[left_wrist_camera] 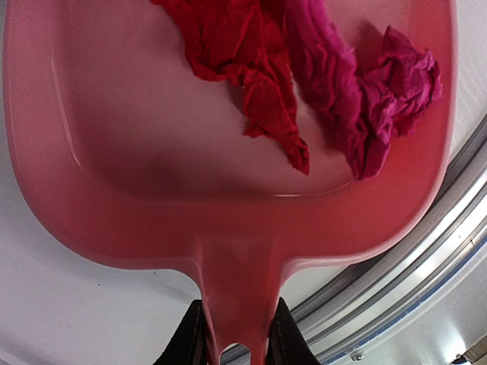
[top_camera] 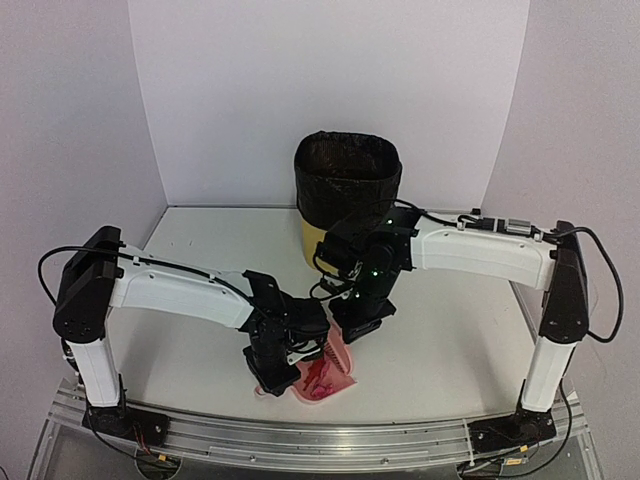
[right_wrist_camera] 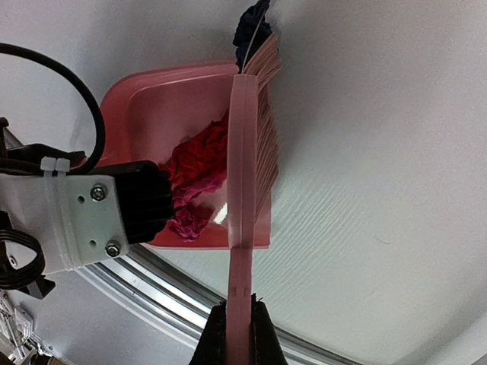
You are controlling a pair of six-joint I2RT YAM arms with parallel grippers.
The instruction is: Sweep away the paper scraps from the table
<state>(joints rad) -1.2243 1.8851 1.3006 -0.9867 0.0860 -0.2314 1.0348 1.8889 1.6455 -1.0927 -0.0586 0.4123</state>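
My left gripper (top_camera: pixel 272 384) is shut on the handle of the pink dustpan (top_camera: pixel 325 381), which lies on the table (top_camera: pixel 170 300) near the front rail. A red paper scrap (left_wrist_camera: pixel 251 68) and a pink scrap (left_wrist_camera: pixel 365 99) lie inside the pan. My right gripper (top_camera: pixel 356 322) is shut on the handle of the pink brush (right_wrist_camera: pixel 247 152). Its bristles stand at the pan's open edge. A navy scrap (right_wrist_camera: pixel 251 26) sits at the far tip of the bristles, just outside the pan. In the top view the arms hide the navy scrap.
A yellow bin with a black liner (top_camera: pixel 347 200) stands at the back centre of the table. The metal rail (top_camera: pixel 300 440) runs along the front edge, right beside the dustpan. White walls close in the back and both sides.
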